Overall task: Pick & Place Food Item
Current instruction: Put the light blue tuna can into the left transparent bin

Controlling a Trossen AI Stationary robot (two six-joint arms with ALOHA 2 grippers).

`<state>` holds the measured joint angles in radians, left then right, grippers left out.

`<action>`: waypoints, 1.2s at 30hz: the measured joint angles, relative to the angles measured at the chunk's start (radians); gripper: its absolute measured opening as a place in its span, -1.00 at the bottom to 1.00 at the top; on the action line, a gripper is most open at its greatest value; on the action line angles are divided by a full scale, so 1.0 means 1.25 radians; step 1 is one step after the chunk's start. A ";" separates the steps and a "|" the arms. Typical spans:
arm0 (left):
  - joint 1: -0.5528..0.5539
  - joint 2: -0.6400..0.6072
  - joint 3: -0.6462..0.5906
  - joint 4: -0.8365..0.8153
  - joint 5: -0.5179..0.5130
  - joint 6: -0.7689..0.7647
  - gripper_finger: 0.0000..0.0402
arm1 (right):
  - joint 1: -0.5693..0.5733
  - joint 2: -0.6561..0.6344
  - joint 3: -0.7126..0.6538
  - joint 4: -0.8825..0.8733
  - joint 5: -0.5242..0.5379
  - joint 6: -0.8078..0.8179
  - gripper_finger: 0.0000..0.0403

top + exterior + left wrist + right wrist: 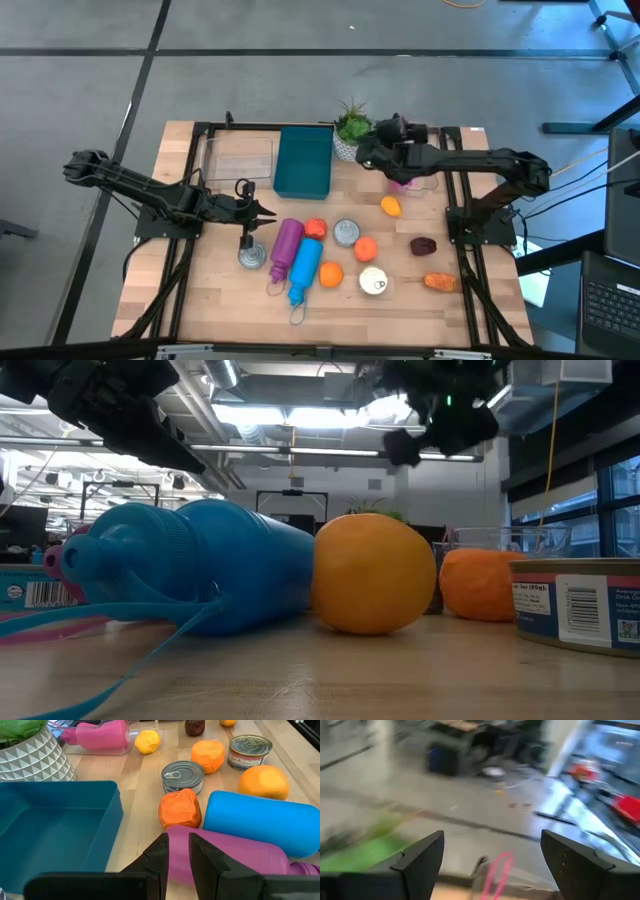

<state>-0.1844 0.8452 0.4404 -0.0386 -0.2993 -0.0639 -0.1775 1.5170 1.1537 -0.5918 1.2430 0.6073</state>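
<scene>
Right gripper [388,128], fingers spread wide and holding nothing, hangs raised above the table's back edge beside the potted plant [351,124]. Nearest food, a yellow-orange fruit [390,206], lies on the wood in front of it, well apart. Left gripper [268,212] waits nearly closed, empty, by the purple bottle [286,243].

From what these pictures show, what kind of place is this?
Probably a robotics lab or workshop, not a kitchen. Two arms are mounted on a wooden table standing on a bare grey floor. The low view shows an open ceiling with strip lights, and a laptop sits beside the table.
</scene>
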 joint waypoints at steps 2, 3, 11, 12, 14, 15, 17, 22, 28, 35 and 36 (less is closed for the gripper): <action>0.000 0.000 0.000 0.004 0.000 0.000 -0.68 | 0.035 0.000 0.027 0.010 -0.127 -0.108 0.58; 0.000 0.000 0.000 0.004 0.000 0.000 -0.68 | 0.053 0.000 0.039 0.011 -0.195 -0.150 0.57; 0.000 0.000 0.000 0.004 0.000 0.000 -0.67 | 0.144 0.001 0.120 0.015 -0.703 -0.259 0.47; 0.000 0.000 0.000 0.004 0.002 0.000 -0.66 | 0.156 0.001 0.124 0.014 -0.734 -0.253 0.47; 0.000 0.000 0.000 0.003 0.003 -0.008 -0.66 | 0.176 0.001 0.127 0.013 -0.781 -0.218 0.45; 0.000 0.001 0.000 0.000 0.003 -0.016 -0.66 | 0.186 0.001 0.128 0.012 -0.794 -0.198 0.45; 0.000 0.010 0.000 -0.005 0.013 -0.021 -0.66 | 0.203 0.001 0.129 -0.008 -0.803 -0.165 0.44; -0.004 0.062 0.000 -0.011 0.153 -0.017 -0.61 | 0.236 0.006 0.129 -0.090 -0.797 -0.093 0.44; -0.061 0.163 0.000 -0.010 0.234 0.087 -0.50 | 0.270 0.007 0.129 -0.129 -0.800 -0.056 0.44; -0.132 0.218 0.011 -0.064 0.215 0.036 -0.26 | 0.298 0.007 0.129 -0.168 -0.798 -0.055 0.44; -0.138 0.219 0.022 -0.093 0.206 0.021 -0.21 | 0.300 0.007 0.129 -0.176 -0.797 -0.055 0.44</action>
<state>-0.3565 1.1189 0.4681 -0.1548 -0.0418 -0.0373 0.1974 1.5257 1.3148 -0.8116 0.2464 0.5385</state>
